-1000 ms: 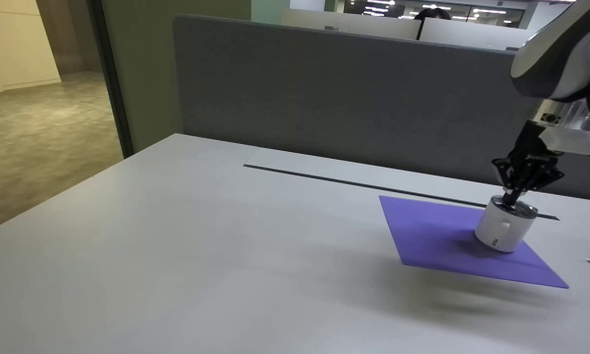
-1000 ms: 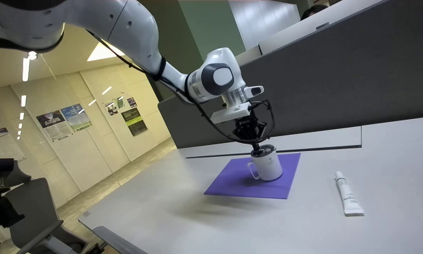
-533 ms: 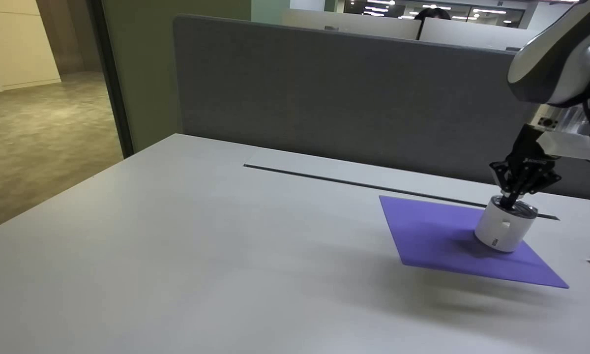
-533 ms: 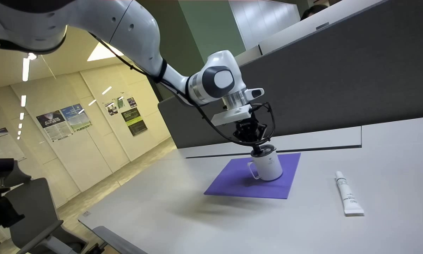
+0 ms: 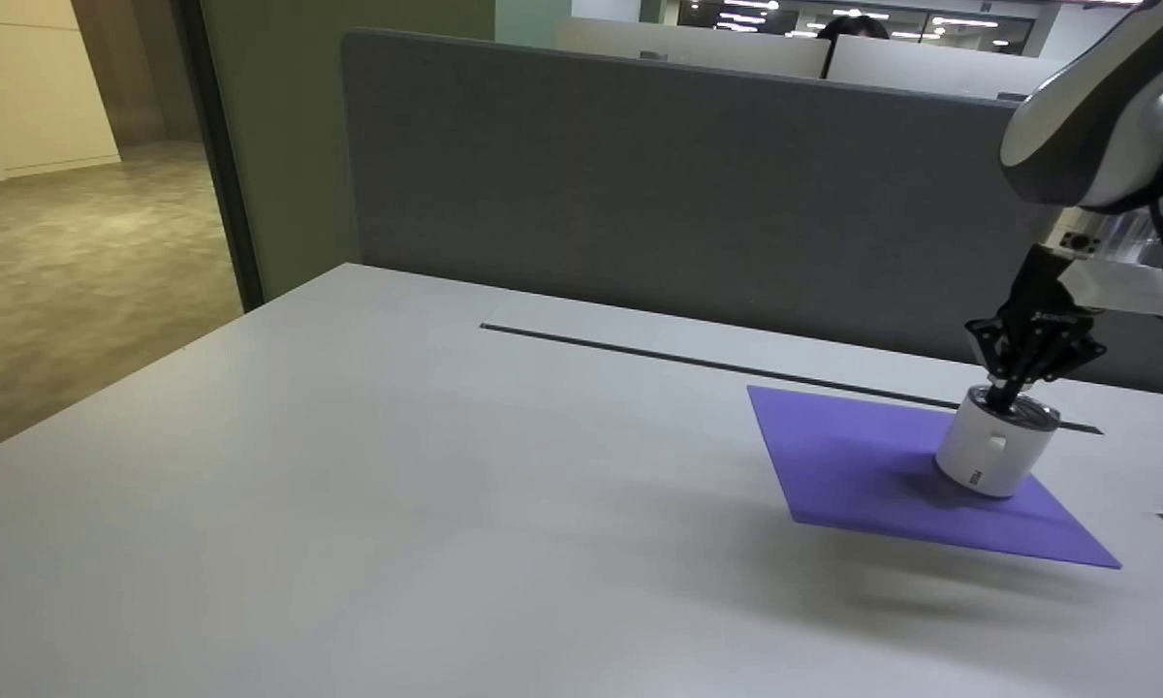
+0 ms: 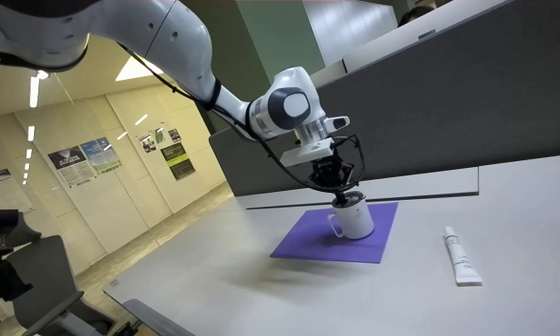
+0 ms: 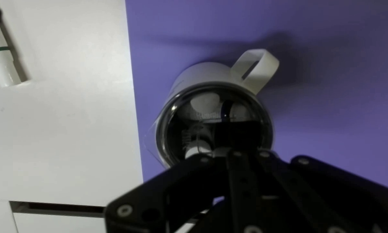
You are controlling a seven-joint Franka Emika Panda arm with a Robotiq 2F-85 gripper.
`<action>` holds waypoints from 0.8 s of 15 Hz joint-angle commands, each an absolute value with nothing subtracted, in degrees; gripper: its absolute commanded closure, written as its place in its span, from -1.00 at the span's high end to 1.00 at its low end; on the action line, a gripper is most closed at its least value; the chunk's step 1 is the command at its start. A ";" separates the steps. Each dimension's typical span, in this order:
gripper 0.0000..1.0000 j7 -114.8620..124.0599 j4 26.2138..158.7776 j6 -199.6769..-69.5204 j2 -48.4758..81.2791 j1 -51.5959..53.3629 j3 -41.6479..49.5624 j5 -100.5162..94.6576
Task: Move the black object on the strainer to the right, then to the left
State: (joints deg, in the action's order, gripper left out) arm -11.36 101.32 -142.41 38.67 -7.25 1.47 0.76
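In an exterior view, the strainer (image 5: pixel 987 456), a smooth whitish cup with a dark, glossy top (image 5: pixel 1035 414), stands upright on the flat purple mat (image 5: pixel 843 470), and the black gripper (image 5: pixel 1002 397) reaches to this top, its jaws narrow and close together. In an exterior view, the thin looped handle (image 6: pixel 333 226) is seen, and a white tube (image 6: pixel 462 261) lies well apart. In the wrist view, the round top shines like a mirror and hides the inside; the black object I cannot separate from gripper and reflections there, nor tell if the jaws hold it.
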 commanded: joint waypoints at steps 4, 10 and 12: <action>-1.00 -11.17 100.22 -143.43 39.76 -7.30 2.26 -1.63; -1.00 -11.08 100.22 -143.79 39.86 -7.36 2.84 -3.01; -1.00 -11.12 100.16 -143.73 39.80 -7.42 2.62 -2.95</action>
State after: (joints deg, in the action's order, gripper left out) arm -11.36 101.32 -143.43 38.75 -7.23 2.19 -2.09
